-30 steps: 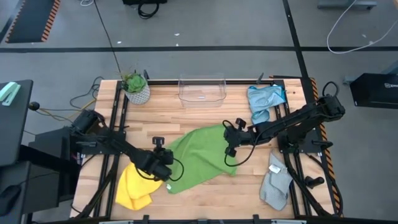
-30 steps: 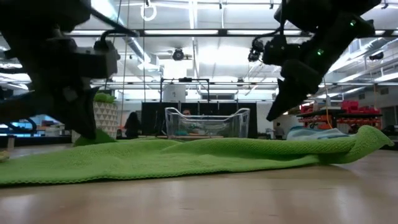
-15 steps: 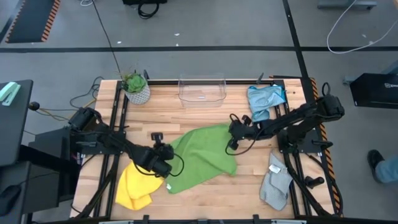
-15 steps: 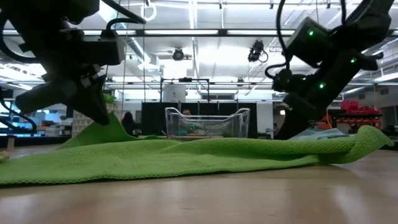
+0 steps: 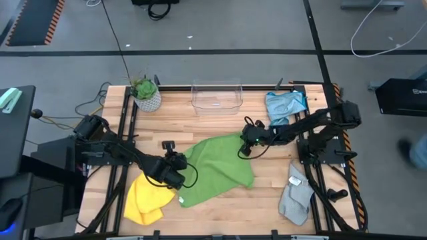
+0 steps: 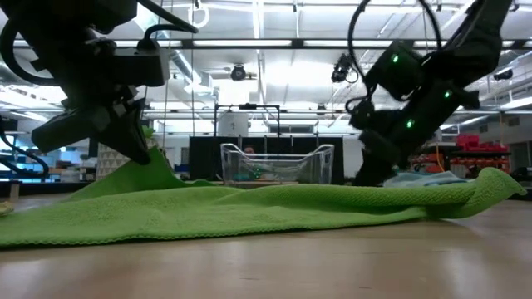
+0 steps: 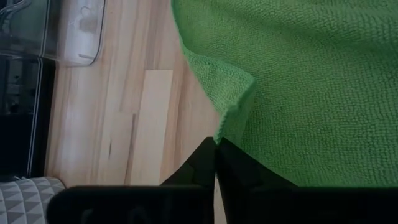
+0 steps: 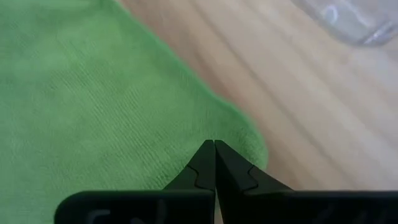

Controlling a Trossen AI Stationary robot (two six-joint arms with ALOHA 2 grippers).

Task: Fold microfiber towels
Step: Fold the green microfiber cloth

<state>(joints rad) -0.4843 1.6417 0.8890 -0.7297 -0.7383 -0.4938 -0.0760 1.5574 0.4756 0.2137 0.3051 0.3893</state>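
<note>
The green towel lies spread on the table's middle. My left gripper is shut on its left edge, which stands up in a small peak. My right gripper is shut, its tips low over the towel's far right corner. The yellow towel lies crumpled at the near left. The light blue towel lies at the far right and the grey towel at the near right. My left gripper pinches the green towel's left edge between its two fingertips, slanting down from the table's left. The edge is bunched and raised a little off the wood; the rest of the towel lies flat. My right gripper: I cannot tell whether its shut tips touch the towel's corner.
A clear plastic bin stands at the far middle and a potted plant at the far left corner. Bare wood shows between the green towel and the bin, and along the near edge.
My right gripper has come down and toward the table's far edge, to the green towel's far right corner, staying shut. Under my left gripper the towel's left edge has risen from lying low into a small peak; the rest of the towel has stayed flat.
</note>
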